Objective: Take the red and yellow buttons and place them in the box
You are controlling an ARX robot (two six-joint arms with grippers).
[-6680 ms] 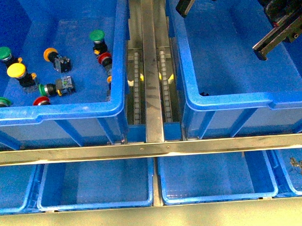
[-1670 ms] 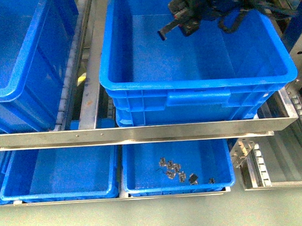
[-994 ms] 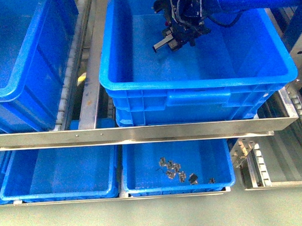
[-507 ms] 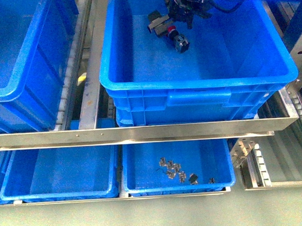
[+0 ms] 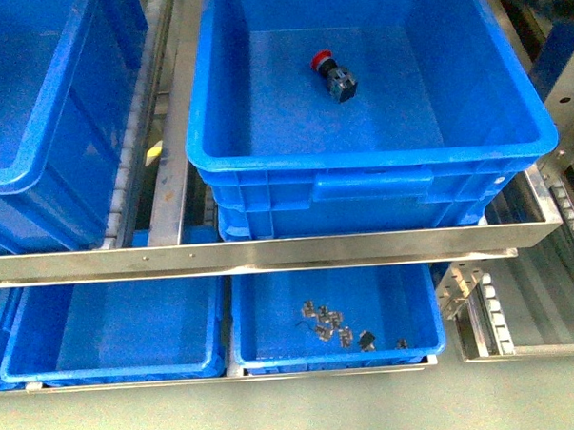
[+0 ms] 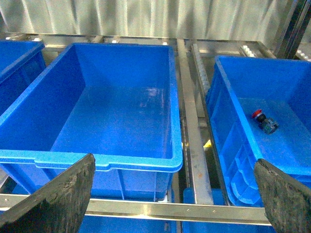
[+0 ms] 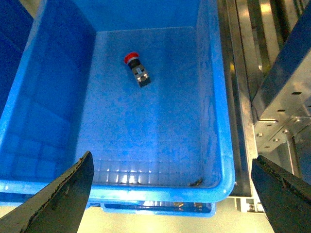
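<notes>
We see one red button point(image 5: 330, 72) lying on its side on the floor of the box point(image 5: 370, 159), toward the box's far wall and clear of every side. The left gripper point(image 6: 173, 160) is spread wide with nothing between its fingers. It hangs above the near rim of the crate point(image 6: 97, 162) left of the box, and that crate looks empty. The right gripper point(image 7: 171, 158) is also wide and empty, above the box's near rim.

No yellow button shows in any view, and no other red one, so we judge the task far from done.

The main risks, as we see them:
- An arm reaching across could clip the box's thick rim and jolt it, and the button's round cap would let it roll.
- A button let go too early could fall into the gap point(image 6: 194, 160) between the box and the crate, onto the metal rails there.
- A button dropped from high up could strike the one in the box and bounce.
- In the tray point(image 5: 264, 354) below the box lie small metal parts point(image 5: 330, 325). A miss over the box's near rim would land among them.
</notes>
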